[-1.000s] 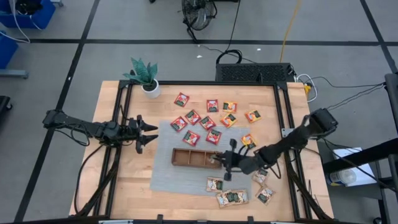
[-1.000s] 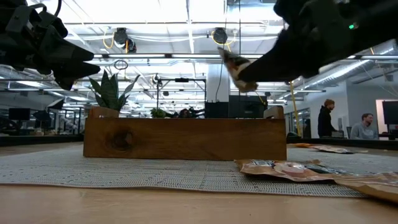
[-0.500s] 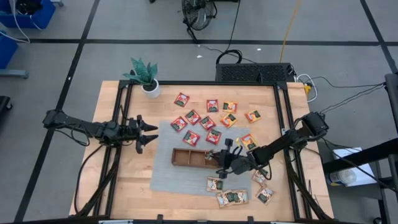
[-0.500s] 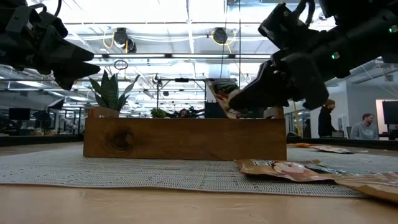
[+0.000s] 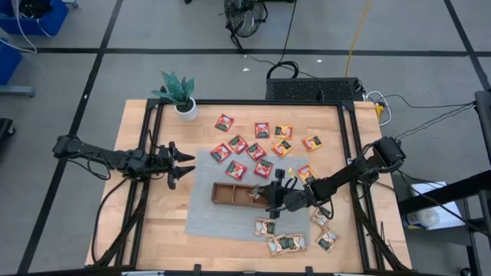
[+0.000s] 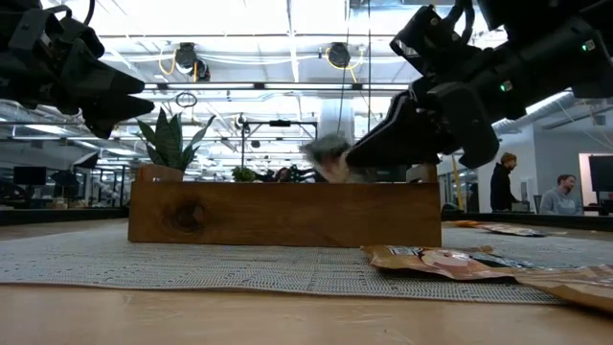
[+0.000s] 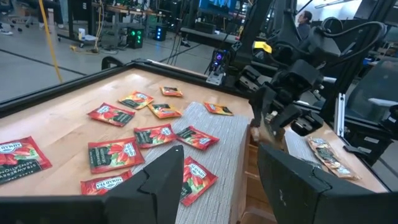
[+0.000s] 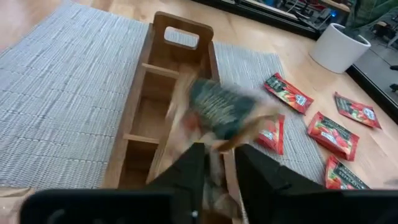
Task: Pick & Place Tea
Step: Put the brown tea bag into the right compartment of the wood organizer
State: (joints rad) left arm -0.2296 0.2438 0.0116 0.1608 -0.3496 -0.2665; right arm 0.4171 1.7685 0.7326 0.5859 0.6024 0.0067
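The brown wooden tray (image 5: 230, 193) lies on the grey mat (image 5: 203, 218). My right gripper (image 5: 271, 196) hangs low over the tray's right end, fingers apart (image 8: 219, 163). A dark green tea sachet (image 8: 217, 109) shows as a blur just ahead of its fingertips, at the height of the tray's top edge (image 6: 328, 158). Red sachets (image 5: 238, 143) and orange-yellow ones (image 5: 284, 132) lie flat on the table beyond the tray. Several green ones (image 5: 286, 243) lie near the front edge. My left gripper (image 5: 188, 165) waits open at the mat's left edge, above the table. My right gripper points slantwise down from the table's right side at the tray. The blurred green sachet's near edge (image 8: 216, 142) reaches back to the fingertips (image 8: 194, 155). I cannot tell whether the fingers touch it.
A potted plant (image 5: 178, 96) stands at the far left corner. Loose sachets lie across the table's far middle and near right. The tray's three compartments (image 8: 146, 118) lie open from above. Bare wood shows at the near left (image 5: 165, 230).
My right gripper has gone down and toward the table's left, over the tray's right end, rolling its wrist as it went. The green sachet, a second ago upright in its fingertips well above the tray, has sunk to the tray's top edge and now blurs ahead of the fingertips.
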